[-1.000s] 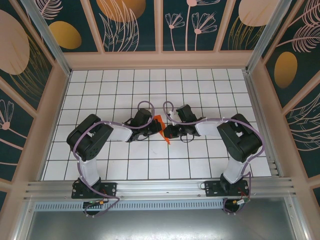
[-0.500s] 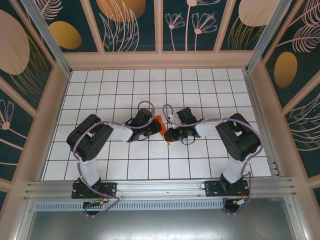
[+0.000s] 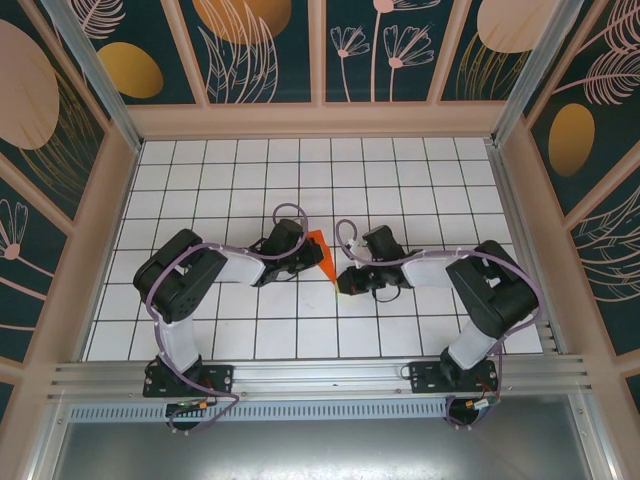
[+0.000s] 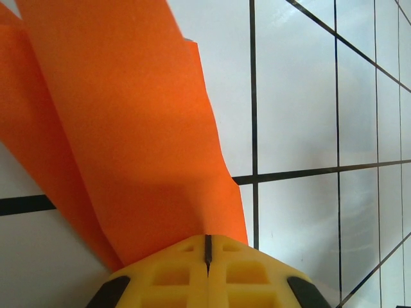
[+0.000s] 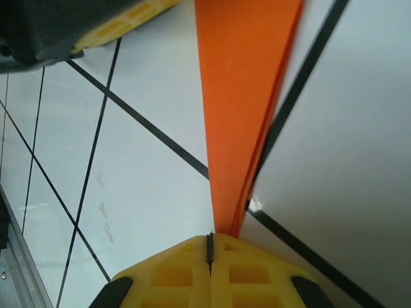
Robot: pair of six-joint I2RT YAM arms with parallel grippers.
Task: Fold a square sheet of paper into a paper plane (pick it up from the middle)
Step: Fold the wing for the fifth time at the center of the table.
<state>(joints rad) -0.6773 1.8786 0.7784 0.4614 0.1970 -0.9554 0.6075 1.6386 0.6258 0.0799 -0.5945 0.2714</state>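
Note:
The square sheet of paper is folded into a narrow, pointed orange-red strip, held just above the white grid table between both arms. My left gripper is shut on its wide end; in the left wrist view the paper fans out from the closed yellow fingertips. My right gripper is shut on the pointed near end. In the right wrist view the layered paper tapers straight into that gripper. The left gripper's yellow fingers show at the top left there.
Decorated walls close off the back and both sides. An aluminium rail runs along the near edge by the arm bases. Open grid tiles lie behind the grippers and to either side.
My right gripper has moved towards the near right, sliding along the paper to its point, so the strip now stretches longer between the two grippers. The left arm has hardly moved.

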